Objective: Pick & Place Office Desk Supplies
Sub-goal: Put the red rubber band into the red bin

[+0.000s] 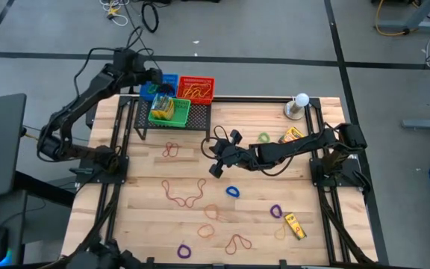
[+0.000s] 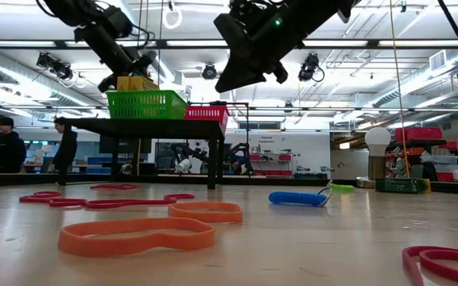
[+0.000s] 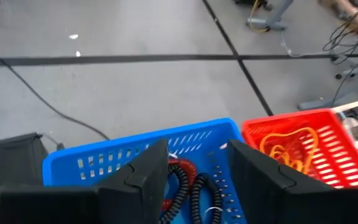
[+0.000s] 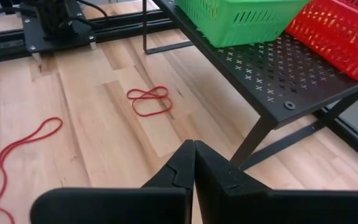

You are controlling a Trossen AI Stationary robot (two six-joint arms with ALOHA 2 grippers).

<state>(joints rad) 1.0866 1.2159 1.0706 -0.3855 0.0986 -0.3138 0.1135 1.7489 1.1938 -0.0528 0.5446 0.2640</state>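
Left gripper [image 3: 194, 171] hangs over the blue basket [image 3: 92, 163], fingers spread, nothing between them. Right gripper [image 4: 193, 163] hovers mid-surface, fingers pressed together and empty, rubber bands [image 1: 185, 193] scattered below. Risk: closed fingers would skid over a flat band, or clip the rack [image 4: 278, 78].

Wooden table [image 1: 148, 217]: scattered rubber bands [image 1: 184, 193], two crayon boxes [image 1: 295, 225], black rack [image 1: 172, 123], white ball [image 1: 301, 99].
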